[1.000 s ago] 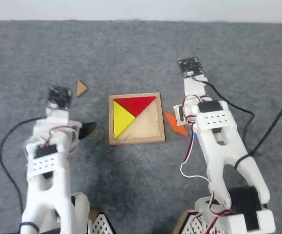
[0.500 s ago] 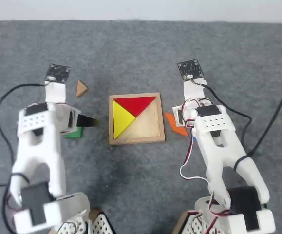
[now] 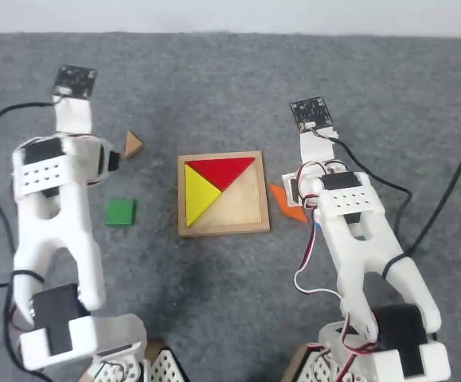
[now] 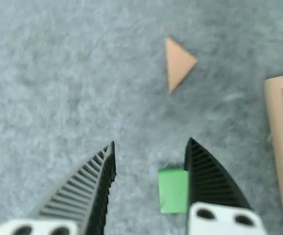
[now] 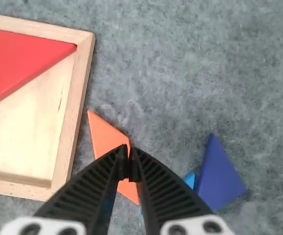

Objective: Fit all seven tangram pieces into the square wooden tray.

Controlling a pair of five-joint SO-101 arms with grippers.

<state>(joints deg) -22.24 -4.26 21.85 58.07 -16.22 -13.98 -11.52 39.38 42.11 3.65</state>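
Grey, felt-like fabric covers the desk, its nap fuzzy and even. At the middle lies the square wooden tray, pale-grained with a raised rim. A large red triangle fills its far part. A large yellow triangle sits along the side toward the left arm. The two meet along one slanted edge, and the rest of the tray's floor is bare wood.

Off that side, a small green square rests on the fabric, with a small tan wooden triangle farther back. The left jaws, black and ribbed, stand released and about half open, with the green square just beside one of them.

On the tray's other side lies a flat orange piece, one sharp corner near the rim. Beyond it is a dark blue triangle with a lighter blue piece showing beside it. The right jaws are clenched tip to tip over the orange piece, with nothing between them.
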